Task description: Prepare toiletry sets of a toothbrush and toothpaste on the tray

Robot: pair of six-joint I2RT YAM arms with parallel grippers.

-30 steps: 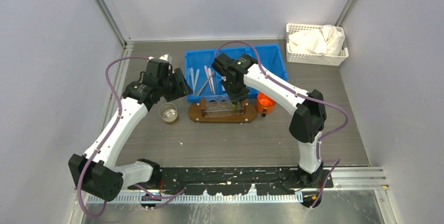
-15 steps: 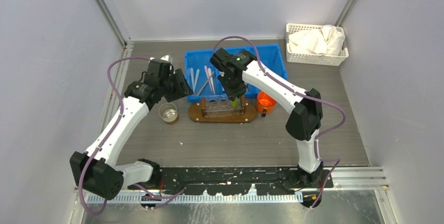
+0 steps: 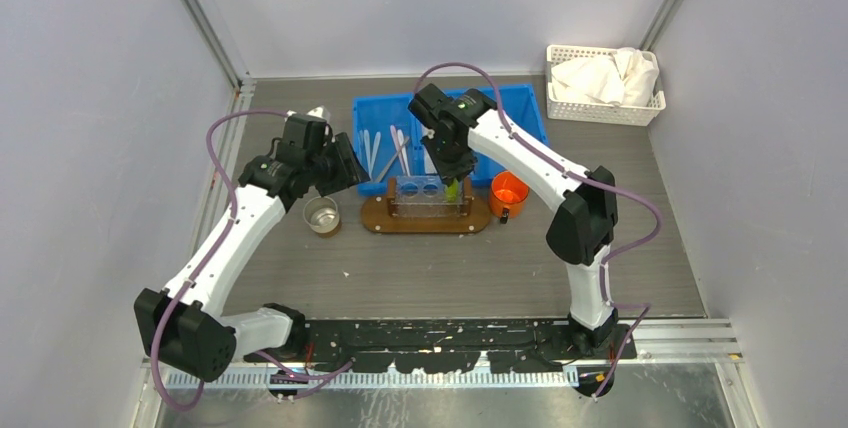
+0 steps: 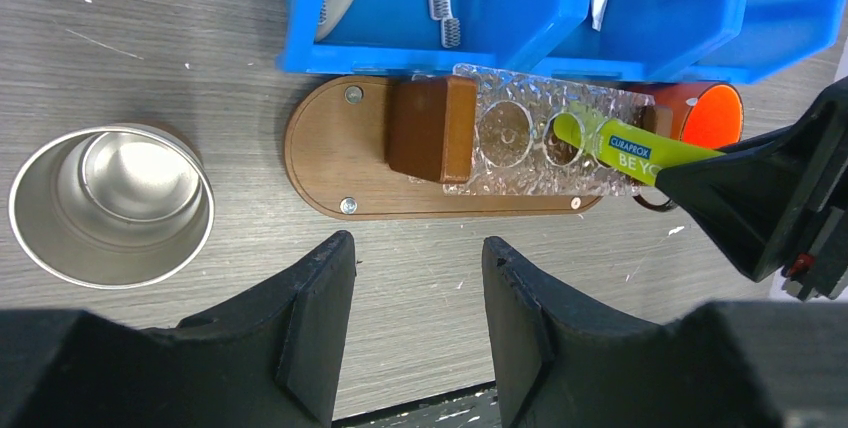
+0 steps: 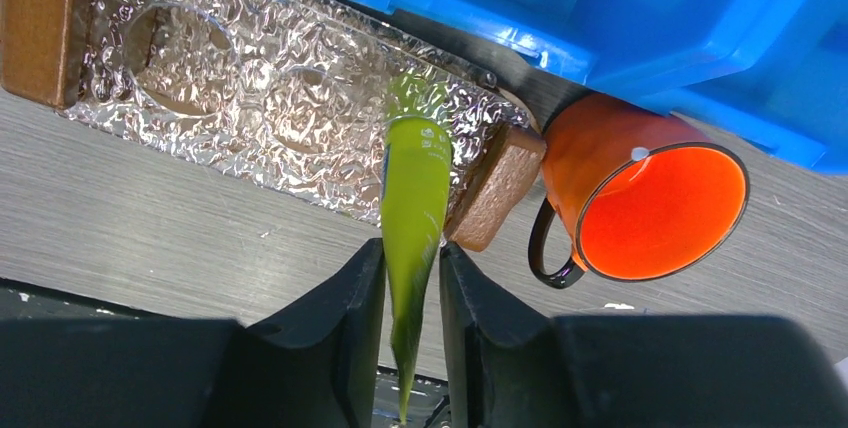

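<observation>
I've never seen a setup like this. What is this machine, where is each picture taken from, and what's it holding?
Two robot arms, left and right, are bolted to a table. The wide picture looks down from above; the other two come from a camera on each wrist. The right gripper is shut on a yellow-green toothpaste tube, its tip at a hole in a clear holder on the wooden tray. The left gripper hangs open, empty, near a metal cup. Nearby: a blue bin with toothbrushes, an orange mug, a white basket.
</observation>
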